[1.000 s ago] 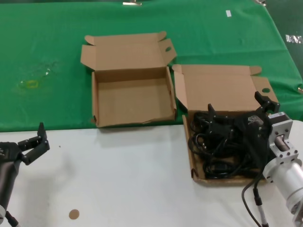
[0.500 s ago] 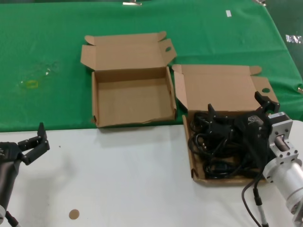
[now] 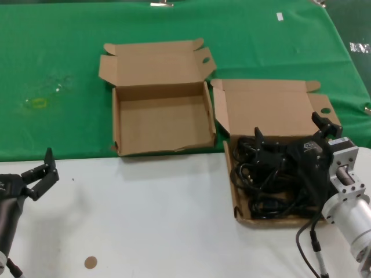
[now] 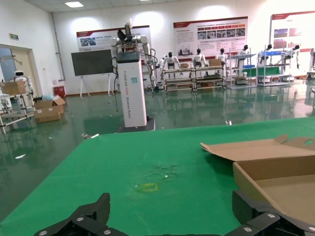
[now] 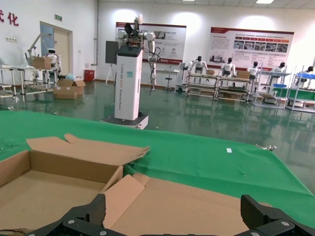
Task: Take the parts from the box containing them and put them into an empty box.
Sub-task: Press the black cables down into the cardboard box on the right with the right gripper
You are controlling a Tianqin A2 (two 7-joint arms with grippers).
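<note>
On the right side of the table, the right gripper [image 3: 290, 147] sits low over the tangle of black power cords [image 3: 268, 185] with its fingers spread wide, one fingertip at the far end of the heap and the other out by the lid flap; it has nothing clamped between them yet. All the cords lie inside the box containing them [image 3: 239, 200], the longer tray at the near right, while the empty box [image 3: 162, 124] stands just to its left and a little farther away on the green cloth [image 3: 58, 52], almost touching it at the corner. The left gripper [image 3: 40, 174] waits at the near left edge over the white tabletop [image 3: 156, 220], fingers parted and holding nothing. The main risk, as I judge it, comes from the cables being looped through one another: a grasp on one strand may drag several bundles up together, or snag and tug the light cardboard tray across the table. A thin cable could also slip out of the fingers during the carry. The empty box has a bent, ragged near rim, which dangling plugs could catch on.
</note>
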